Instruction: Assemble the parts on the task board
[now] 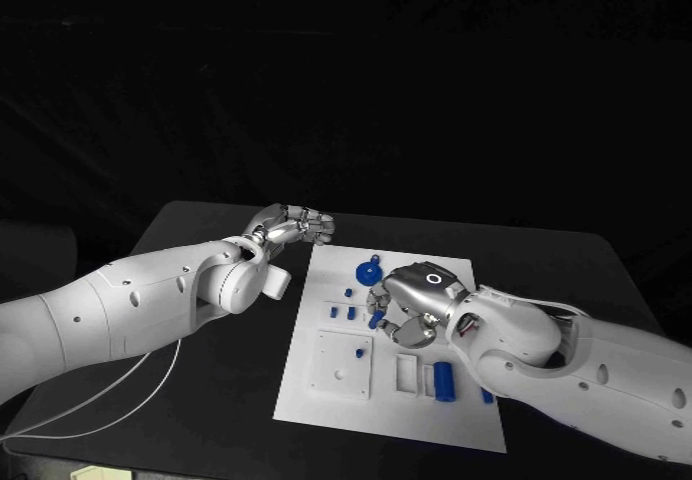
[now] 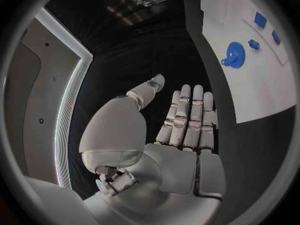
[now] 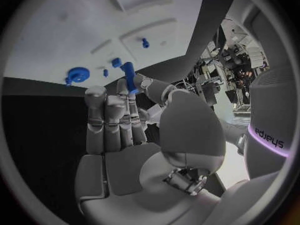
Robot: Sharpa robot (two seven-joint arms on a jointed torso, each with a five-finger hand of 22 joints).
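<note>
Several things matter here, taken from largest to smallest:

- task board [image 1: 368, 405]: a flat white plate in the middle of the black table [image 1: 202, 400]. It looks rigid and steady enough to be pushed against, with raised pale fixtures and slots near its closer end. It is not the thing to lift.
- left hand [image 1: 293, 226]: it hovers over the bare table just beside the board's far corner. Its fingers lie straight and close together, the thumb apart, and it holds nothing.
- right hand [image 1: 408, 303]: it is over the middle of the board. The right wrist view shows a small blue peg [image 3: 129, 75] pinched between thumb and fingertip, while the other fingers stand straight.
- blue gear [image 1: 366, 270]: a toothed disc lying flat near the board's far end. It is probably light, hard plastic; I judge the rim is the best place to grip, since the face offers little purchase.
- blue block [image 1: 444, 381]: an oblong piece by the slots at the closer end. It looks stiff and likely slick, so its long sides seem the surest hold.
- blue peg: slim, stiff and surely very light. Smooth plastic in a fingertip pinch may twist or slip, so a hold near mid-length seems safest, leaving one end free to enter a hole.
</note>
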